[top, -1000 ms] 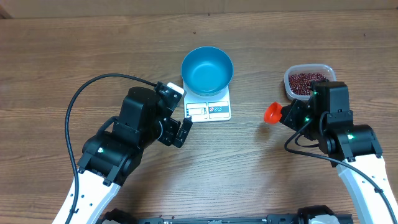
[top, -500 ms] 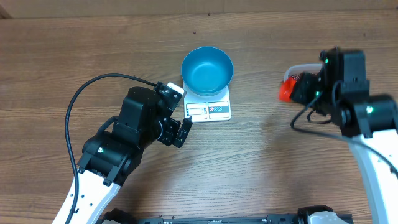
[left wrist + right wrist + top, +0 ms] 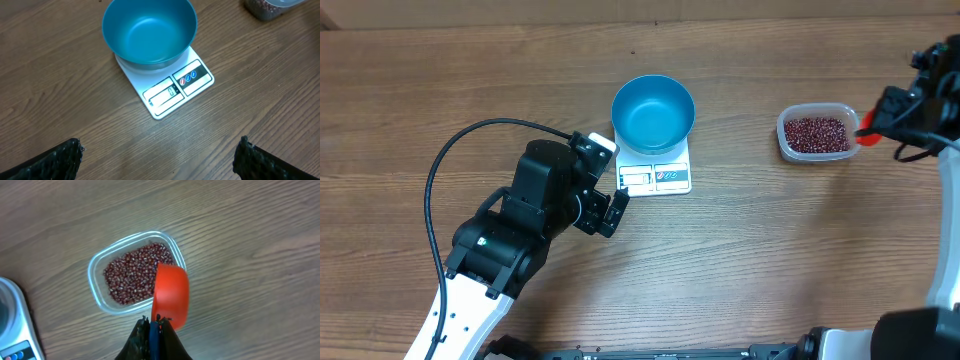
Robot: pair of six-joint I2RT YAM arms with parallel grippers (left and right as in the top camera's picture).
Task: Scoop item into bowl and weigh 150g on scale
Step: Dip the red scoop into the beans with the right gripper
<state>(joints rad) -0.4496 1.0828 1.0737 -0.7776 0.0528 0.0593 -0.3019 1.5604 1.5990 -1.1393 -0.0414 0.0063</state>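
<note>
The blue bowl (image 3: 653, 113) (image 3: 149, 31) stands empty on the white scale (image 3: 656, 176) (image 3: 172, 90). The item, dark red-brown beans (image 3: 815, 133) (image 3: 132, 275), fills a clear tub (image 3: 784, 140) at the right. My right gripper (image 3: 876, 120) (image 3: 154, 322) is shut on the blue handle (image 3: 154, 332) of an orange-red scoop (image 3: 868, 128) (image 3: 171, 294). The scoop's cup hangs over the tub's right edge. My left gripper (image 3: 612, 182) (image 3: 157, 152) stands wide open just left of the scale, with bare wood between its fingers.
The wooden table (image 3: 750, 260) runs all around. The left arm's black cable (image 3: 450, 160) loops over the table at the left. The right arm (image 3: 930, 100) reaches in from the far right edge of the overhead view.
My right arm has swung the scoop from the tub's left side across to its right side. The left arm, bowl and scale have not moved.
</note>
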